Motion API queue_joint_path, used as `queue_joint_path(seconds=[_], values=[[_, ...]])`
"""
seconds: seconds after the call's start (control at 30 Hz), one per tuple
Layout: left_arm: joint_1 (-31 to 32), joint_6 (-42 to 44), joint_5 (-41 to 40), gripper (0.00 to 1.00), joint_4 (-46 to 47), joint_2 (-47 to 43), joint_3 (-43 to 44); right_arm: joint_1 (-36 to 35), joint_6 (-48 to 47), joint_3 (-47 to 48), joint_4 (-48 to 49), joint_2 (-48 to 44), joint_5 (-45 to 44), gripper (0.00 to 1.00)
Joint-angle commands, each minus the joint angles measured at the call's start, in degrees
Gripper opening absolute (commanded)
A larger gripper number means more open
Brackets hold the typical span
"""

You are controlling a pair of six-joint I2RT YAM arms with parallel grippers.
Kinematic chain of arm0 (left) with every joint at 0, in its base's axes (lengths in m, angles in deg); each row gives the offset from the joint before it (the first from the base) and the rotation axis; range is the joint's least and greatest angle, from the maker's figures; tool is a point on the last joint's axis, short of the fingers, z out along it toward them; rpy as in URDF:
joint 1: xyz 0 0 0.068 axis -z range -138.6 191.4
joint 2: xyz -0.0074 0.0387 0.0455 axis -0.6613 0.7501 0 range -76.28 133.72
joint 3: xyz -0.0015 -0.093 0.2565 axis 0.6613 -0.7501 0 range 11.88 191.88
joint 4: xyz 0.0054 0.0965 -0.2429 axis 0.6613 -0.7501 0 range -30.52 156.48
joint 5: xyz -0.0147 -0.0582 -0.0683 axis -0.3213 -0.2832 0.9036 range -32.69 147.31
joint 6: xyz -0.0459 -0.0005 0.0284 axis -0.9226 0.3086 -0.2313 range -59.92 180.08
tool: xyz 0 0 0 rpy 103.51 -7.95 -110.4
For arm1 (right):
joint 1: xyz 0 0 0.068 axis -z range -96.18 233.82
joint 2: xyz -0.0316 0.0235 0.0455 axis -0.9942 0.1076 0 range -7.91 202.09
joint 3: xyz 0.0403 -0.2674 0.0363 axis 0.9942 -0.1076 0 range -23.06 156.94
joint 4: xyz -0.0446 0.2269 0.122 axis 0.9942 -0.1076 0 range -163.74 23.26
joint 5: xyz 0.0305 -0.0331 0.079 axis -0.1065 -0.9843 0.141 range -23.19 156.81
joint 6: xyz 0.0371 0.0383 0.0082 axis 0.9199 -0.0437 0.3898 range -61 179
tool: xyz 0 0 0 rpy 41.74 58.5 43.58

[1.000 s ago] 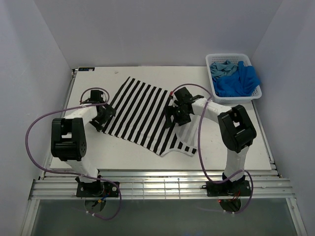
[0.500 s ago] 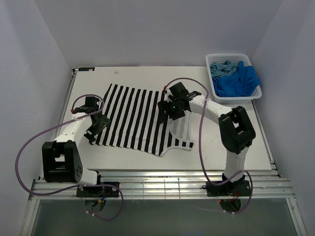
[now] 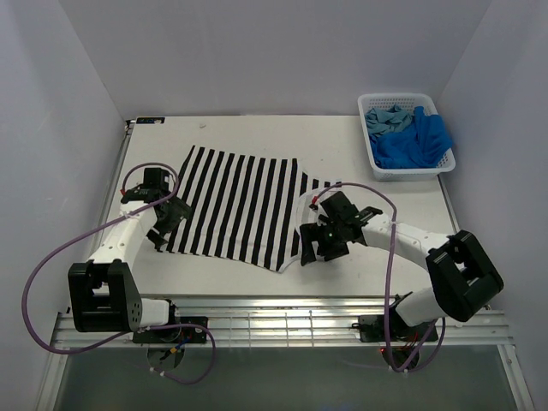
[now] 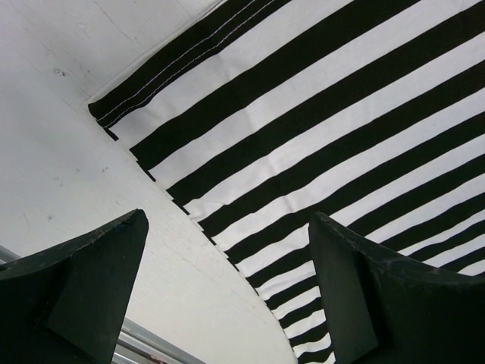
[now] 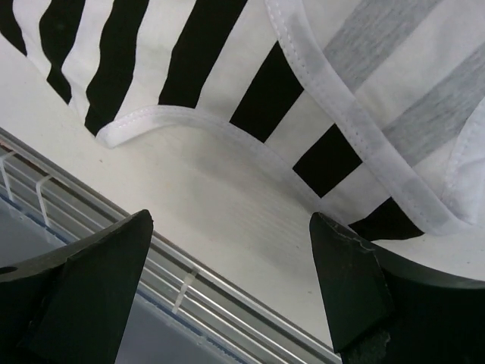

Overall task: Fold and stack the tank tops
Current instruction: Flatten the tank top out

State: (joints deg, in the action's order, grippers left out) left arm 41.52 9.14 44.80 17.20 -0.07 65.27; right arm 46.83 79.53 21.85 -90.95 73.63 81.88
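Observation:
The black-and-white striped tank top (image 3: 240, 205) lies spread flat on the table, its strap end folded over near my right arm. My left gripper (image 3: 161, 229) hovers open over the top's left edge; in the left wrist view that gripper (image 4: 227, 292) straddles the striped hem (image 4: 303, 114) and bare table. My right gripper (image 3: 315, 248) is open at the top's near right corner; its wrist view shows that gripper (image 5: 227, 284) above bare table just below the white-trimmed strap (image 5: 341, 98). The royal blue top (image 3: 419, 141) and the teal top (image 3: 385, 118) sit bunched in the basket.
The white lattice basket (image 3: 413, 169) stands at the table's back right corner. A slotted metal rail (image 3: 274, 317) runs along the near table edge, just below my right gripper. White walls close in the left, back and right sides.
The striped top has been dragged left and spread flatter. My right arm swung from the top's far right side down to its near right corner. The left arm shifted left, then held still.

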Motion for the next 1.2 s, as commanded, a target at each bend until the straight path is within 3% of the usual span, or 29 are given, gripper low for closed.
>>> queue_joint_path(seconds=[0.0,0.2,0.43,0.63,0.77,0.9,1.03,1.17], values=[[-0.03,0.93,2.31,0.98,1.11,-1.41,1.46,-0.01,1.27,0.53,4.6,1.76,-0.3,0.9],[-0.03,2.59,6.36,0.98,4.8,-1.59,1.89,5.43,-0.84,3.52,5.13,8.89,-0.04,0.9],[-0.03,3.39,8.73,0.98,3.75,0.87,2.08,19.13,-4.79,2.29,5.75,10.75,2.69,0.9],[-0.03,2.08,10.93,0.98,0.59,-2.37,-2.75,26.08,-7.08,4.05,3.91,10.23,2.6,0.9],[-0.03,0.5,14.53,0.98,-1.52,-7.11,-7.24,24.44,-11.21,5.63,-0.75,5.05,4.09,0.9],[-0.03,-1.97,9.18,0.98,-5.47,-8.44,-10.05,18.72,-10.26,3.54,-2.51,-4.52,1.28,0.9],[-0.03,-3.81,11.28,0.98,-6.09,-6.95,-11.72,12.75,-7.27,1.86,-2.16,-8.93,-1.62,0.9],[-0.03,-7.15,7.0,0.98,-6.54,-7.21,-14.18,11.24,-5.77,1.41,-1.9,-10.61,-2.68,0.9]])
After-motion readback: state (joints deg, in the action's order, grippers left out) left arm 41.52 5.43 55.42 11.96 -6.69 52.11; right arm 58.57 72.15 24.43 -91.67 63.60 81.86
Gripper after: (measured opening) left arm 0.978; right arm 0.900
